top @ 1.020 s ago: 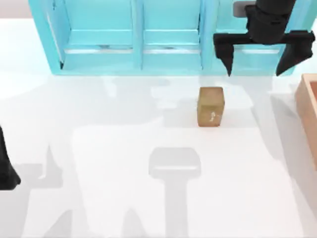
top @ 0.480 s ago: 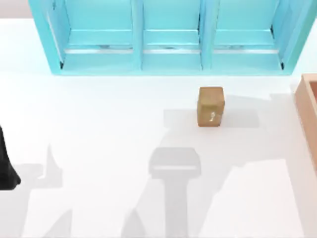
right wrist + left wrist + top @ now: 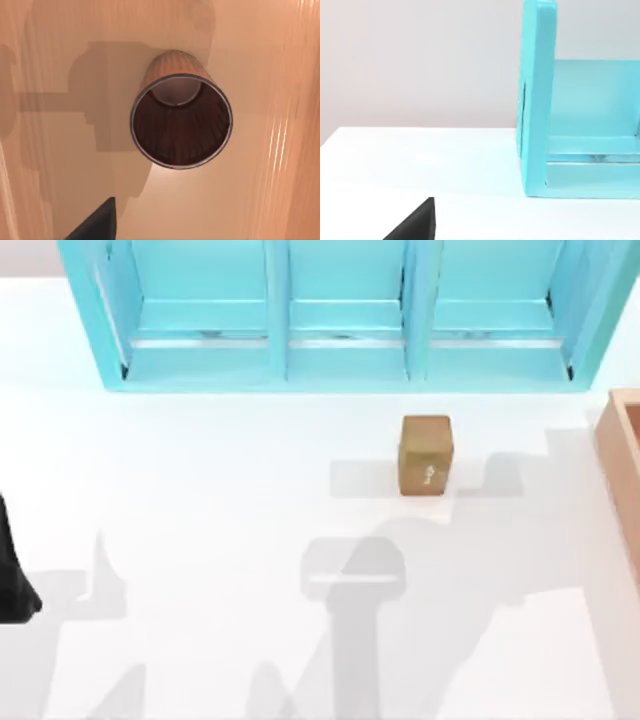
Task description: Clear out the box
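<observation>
Turquoise shelf [image 3: 340, 315] with three bays, paler inside. Glossy brown cube [image 3: 426, 455] with a small white glint. White bench [image 3: 200, 540] crossed by grey shadows. Tan box [image 3: 622, 460] with orange-brown inside, faintly streaked like wood grain. Reddish-brown ribbed cup [image 3: 181, 120] with dark rim, dark brown within. Black left claw [image 3: 14, 580] at bench edge.

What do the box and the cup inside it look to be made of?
The box looks like light tan wood, with faint straight grain streaks and a soft sheen. The cup seems reddish-brown wood or ribbed plastic: fine lines run down its dark inside, and its rim is thin and grey.
</observation>
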